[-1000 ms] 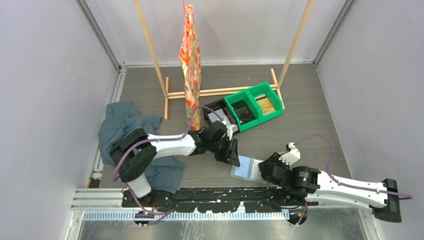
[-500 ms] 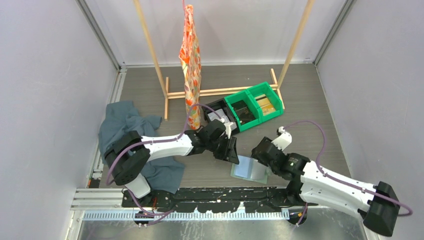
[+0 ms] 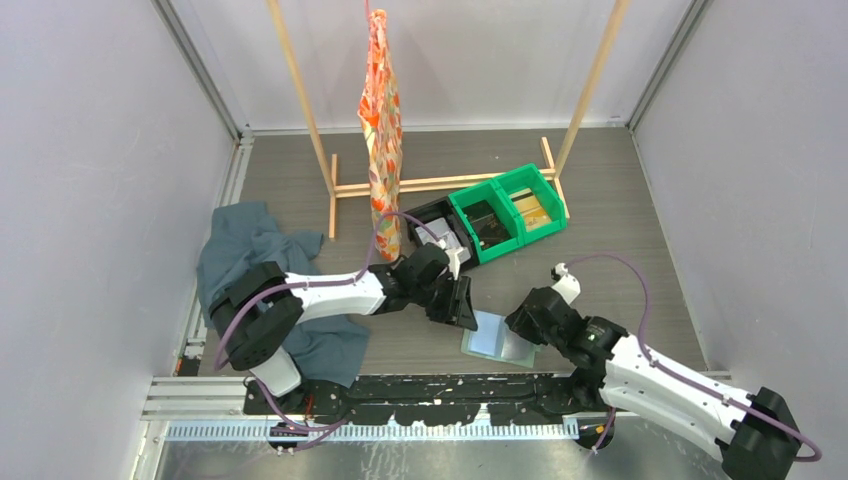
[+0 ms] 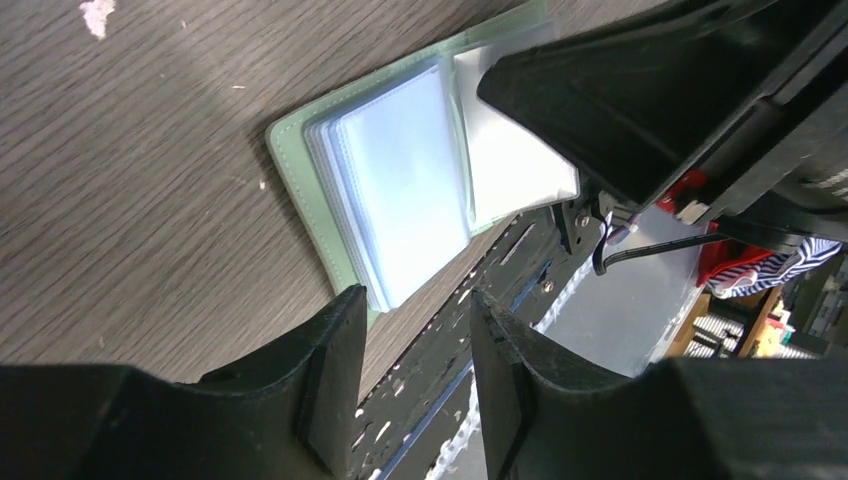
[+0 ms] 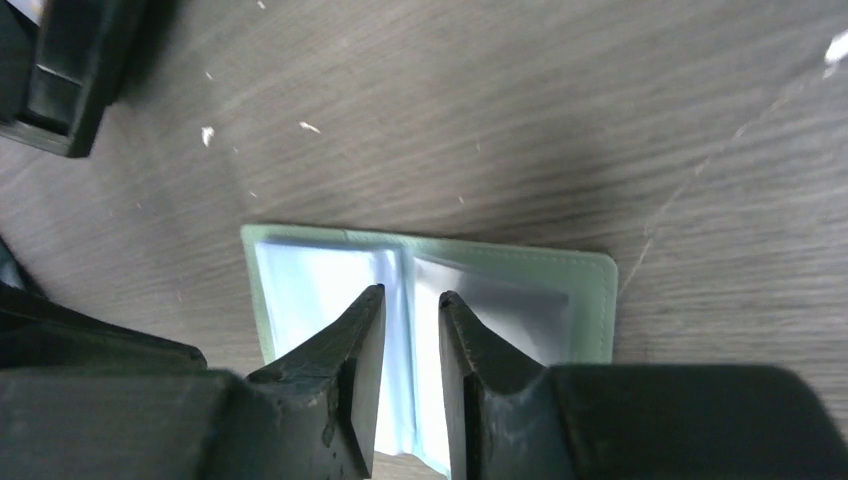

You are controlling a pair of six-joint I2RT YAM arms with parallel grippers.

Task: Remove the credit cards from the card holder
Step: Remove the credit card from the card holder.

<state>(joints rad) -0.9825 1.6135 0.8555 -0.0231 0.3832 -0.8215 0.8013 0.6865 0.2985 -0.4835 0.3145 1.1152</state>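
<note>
The card holder (image 3: 493,338) lies open near the table's front edge, a sage-green cover with pale blue sleeves (image 4: 400,190). I cannot make out any credit cards apart from the sleeves. My left gripper (image 3: 462,306) hangs just left of it and a little above. Its jaws (image 4: 415,310) are open, with only the table edge between them. My right gripper (image 3: 524,322) is over the holder's right half. Its fingertips (image 5: 412,297) stand a narrow gap apart on either side of the middle fold of the card holder (image 5: 575,270), and nothing visibly sits between them.
Two green bins (image 3: 508,208) and a black bin (image 3: 436,226) stand behind the holder. A dark teal cloth (image 3: 240,255) lies under the left arm. A wooden rack (image 3: 440,183) holds a hanging orange patterned fabric (image 3: 381,120). The black rail (image 3: 400,393) runs just in front.
My right arm turned slightly and its gripper shifted a little sideways, staying over the holder's right half. The left gripper barely shifted.
</note>
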